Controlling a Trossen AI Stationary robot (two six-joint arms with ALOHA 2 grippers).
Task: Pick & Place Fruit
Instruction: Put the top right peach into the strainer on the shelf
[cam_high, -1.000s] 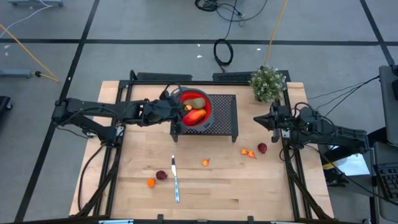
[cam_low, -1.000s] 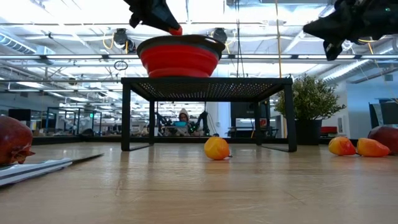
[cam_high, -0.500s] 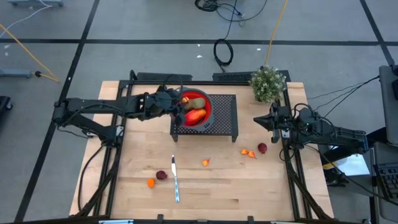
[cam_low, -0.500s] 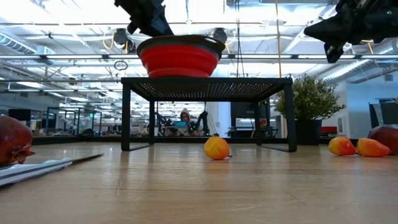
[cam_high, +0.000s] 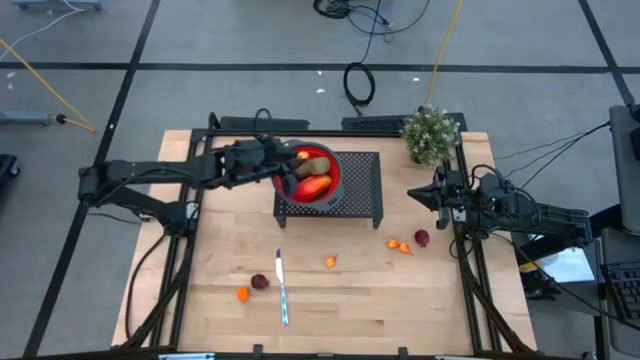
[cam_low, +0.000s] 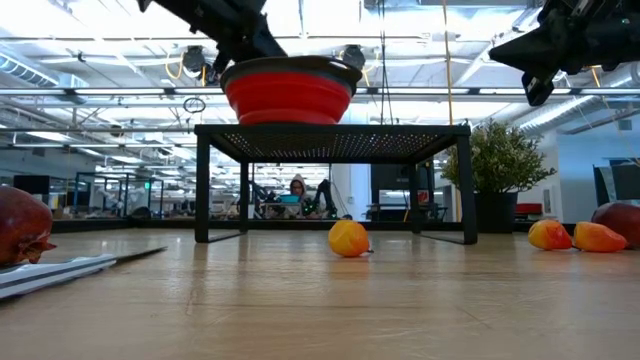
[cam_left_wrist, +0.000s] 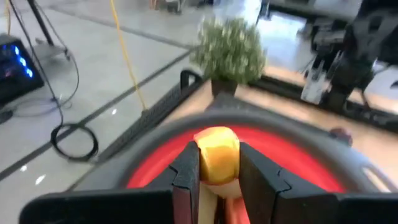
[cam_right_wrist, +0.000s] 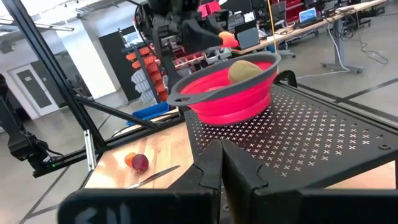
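A red bowl (cam_high: 333, 176) with a grey rim stands on a black perforated rack (cam_high: 362, 192). In it lie a brown-green kiwi (cam_high: 317, 166) and a red-orange oval fruit (cam_high: 314, 185). My left gripper (cam_high: 290, 160) is over the bowl's far-left rim, shut on a small orange fruit (cam_left_wrist: 217, 163). My right gripper (cam_high: 413, 193) is shut and empty, above the table to the right of the rack. On the table lie orange pieces (cam_high: 330, 261) (cam_high: 399, 245) (cam_high: 242, 294) and dark red ones (cam_high: 422, 238) (cam_high: 260, 282). My left gripper pinches the small orange fruit's two sides (cam_left_wrist: 202, 165) between its two fingers (cam_left_wrist: 186, 177). The fingers come from the table's left. The fruit is lifted clear, above the bowl's rim (cam_right_wrist: 214, 87); it also shows in the right wrist view (cam_right_wrist: 227, 38).
A silver knife (cam_high: 282, 290) lies on the table near the front, beside the dark red piece. A potted plant (cam_high: 430, 135) stands at the far right corner. Metal frame rails run along both sides of the table.
My left gripper has gone toward the table's far edge, from over the bowl's left part to its far-left rim. The small orange fruit has stayed between its fingers.
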